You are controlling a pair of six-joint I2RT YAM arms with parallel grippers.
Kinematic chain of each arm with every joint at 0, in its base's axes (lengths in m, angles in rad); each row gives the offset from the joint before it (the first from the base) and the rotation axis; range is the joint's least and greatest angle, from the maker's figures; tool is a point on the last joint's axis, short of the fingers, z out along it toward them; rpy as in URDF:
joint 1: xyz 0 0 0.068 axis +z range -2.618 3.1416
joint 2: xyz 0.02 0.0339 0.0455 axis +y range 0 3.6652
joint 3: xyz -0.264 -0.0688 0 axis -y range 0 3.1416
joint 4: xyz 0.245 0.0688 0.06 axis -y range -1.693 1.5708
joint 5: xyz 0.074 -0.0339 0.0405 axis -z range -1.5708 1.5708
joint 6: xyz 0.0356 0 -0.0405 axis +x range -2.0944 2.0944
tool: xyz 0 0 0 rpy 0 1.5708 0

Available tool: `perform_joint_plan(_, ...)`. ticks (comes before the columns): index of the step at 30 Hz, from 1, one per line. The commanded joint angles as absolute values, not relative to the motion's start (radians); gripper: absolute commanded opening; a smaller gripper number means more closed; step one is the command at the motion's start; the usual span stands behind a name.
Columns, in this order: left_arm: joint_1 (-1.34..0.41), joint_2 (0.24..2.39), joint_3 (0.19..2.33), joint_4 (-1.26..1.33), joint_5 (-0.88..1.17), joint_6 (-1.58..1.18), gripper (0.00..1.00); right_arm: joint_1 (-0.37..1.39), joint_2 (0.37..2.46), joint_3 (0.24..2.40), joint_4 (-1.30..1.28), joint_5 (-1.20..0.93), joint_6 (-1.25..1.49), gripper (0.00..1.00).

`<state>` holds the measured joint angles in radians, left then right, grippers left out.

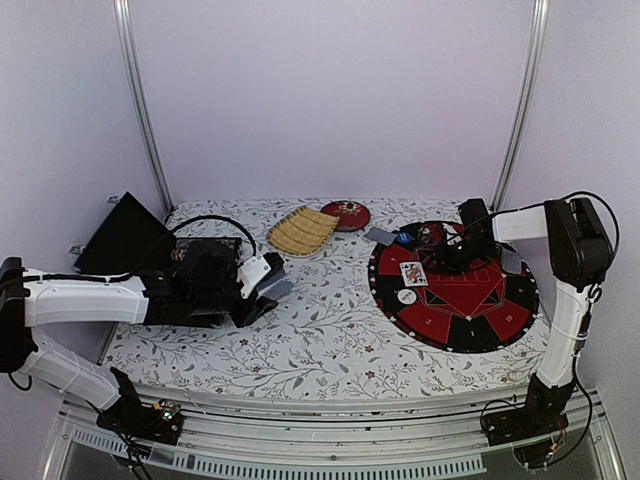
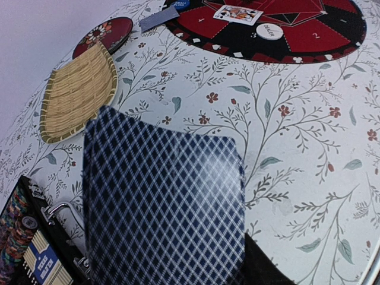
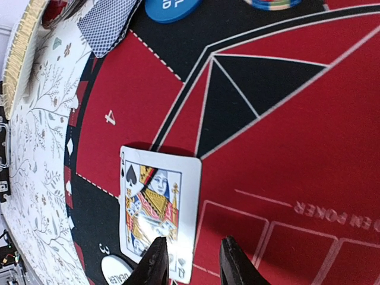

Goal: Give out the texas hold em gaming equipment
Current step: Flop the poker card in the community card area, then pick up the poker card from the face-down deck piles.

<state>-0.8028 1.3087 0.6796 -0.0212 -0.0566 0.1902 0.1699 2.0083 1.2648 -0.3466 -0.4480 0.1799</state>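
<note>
Hovering at the queen card [image 3: 157, 208], right gripper [image 3: 193, 264] stands narrowly parted, empty — left gripper [image 1: 260, 289] clasps blue-backed cards [image 2: 163, 208]

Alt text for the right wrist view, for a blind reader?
A face-up queen of spades lies on the red and black poker mat, at the tips of the slightly open right claw. A white dealer button, a blue disc and a face-down card lie nearby.
</note>
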Motion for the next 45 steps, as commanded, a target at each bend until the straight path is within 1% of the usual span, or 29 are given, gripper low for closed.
perform_joint_plan(1, -0.788, 1.289, 0.691, -0.011, -0.052, 0.199, 0.50, 0.170, 1.874, 1.238, -0.356, -0.368, 0.160, 0.33)
perform_joint_plan(3, -0.789, 1.289, 0.694, -0.014, -0.050, 0.198, 0.50, 0.194, 1.790, 1.227, -0.343, -0.366, 0.116, 0.34)
perform_joint_plan(4, -0.790, 1.289, 0.698, -0.016, -0.048, 0.199, 0.50, 0.223, 1.743, 1.220, -0.329, -0.374, 0.048, 0.37)
perform_joint_plan(6, -0.791, 1.290, 0.706, -0.018, -0.041, 0.201, 0.50, 0.304, 1.647, 1.218, -0.301, -0.446, -0.089, 0.47)
perform_joint_plan(8, -0.794, 1.293, 0.718, -0.018, -0.028, 0.202, 0.50, 0.376, 1.582, 1.205, -0.264, -0.652, -0.223, 0.61)
perform_joint_plan(9, -0.798, 1.296, 0.728, -0.018, -0.024, 0.205, 0.50, 0.400, 1.559, 1.179, -0.189, -0.767, -0.238, 0.67)
perform_joint_plan(10, -0.805, 1.301, 0.738, -0.018, -0.022, 0.207, 0.50, 0.428, 1.542, 1.153, -0.083, -0.847, -0.214, 0.73)
perform_joint_plan(11, -0.815, 1.305, 0.752, -0.018, -0.018, 0.210, 0.50, 0.448, 1.533, 1.122, 0.040, -0.913, -0.124, 0.77)
perform_joint_plan(13, -0.839, 1.320, 0.780, -0.017, -0.016, 0.220, 0.51, 0.493, 1.551, 1.093, 0.241, -0.963, 0.036, 0.83)
perform_joint_plan(15, -0.862, 1.338, 0.811, -0.021, -0.024, 0.232, 0.51, 0.554, 1.605, 1.129, 0.280, -0.949, 0.123, 0.84)
perform_joint_plan(18, -0.885, 1.357, 0.842, -0.032, -0.024, 0.243, 0.50, 0.625, 1.685, 1.180, 0.270, -0.919, 0.132, 0.84)
perform_joint_plan(25, -0.903, 1.375, 0.870, -0.005, 0.017, 0.236, 0.50, 0.720, 1.801, 1.203, 0.307, -0.882, 0.135, 0.82)
perform_joint_plan(32, -0.911, 1.388, 0.879, -0.006, 0.010, 0.252, 0.50, 0.754, 1.898, 1.317, 0.295, -0.826, 0.150, 0.82)
perform_joint_plan(36, -0.912, 1.377, 0.874, -0.006, 0.005, 0.254, 0.49, 0.757, 1.932, 1.349, 0.240, -0.746, 0.139, 0.78)
perform_joint_plan(45, -0.913, 1.366, 0.855, 0.020, 0.009, 0.251, 0.47, 0.756, 1.911, 1.348, 0.136, -0.733, 0.031, 0.74)
